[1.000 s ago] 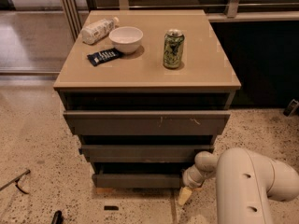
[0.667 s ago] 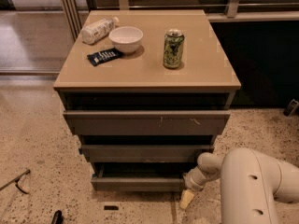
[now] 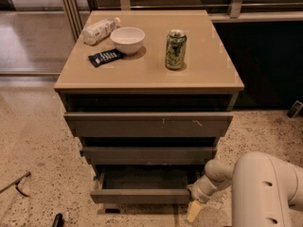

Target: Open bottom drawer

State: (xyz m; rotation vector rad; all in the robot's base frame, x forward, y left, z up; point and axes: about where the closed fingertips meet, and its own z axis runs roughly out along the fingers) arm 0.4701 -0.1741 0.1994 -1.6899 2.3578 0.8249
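Note:
The bottom drawer [image 3: 142, 196] is a plain dark grey-brown front at the foot of the cabinet. It stands pulled out, and its dark inside [image 3: 147, 178] shows. My gripper [image 3: 195, 207] is at the drawer's right front corner, low near the floor. One pale fingertip [image 3: 193, 212] points down beside the corner. The white arm [image 3: 258, 188] comes in from the lower right.
The middle drawer [image 3: 149, 155] and the scratched top drawer [image 3: 149, 125] sit above. On the cabinet top [image 3: 208, 74] are a green can [image 3: 175, 49], a white bowl [image 3: 128, 40], a bottle lying down [image 3: 98, 30] and a dark packet [image 3: 106, 57]. Speckled floor lies around.
The bottom drawer has slid out toward me, and the gripper has moved back with it.

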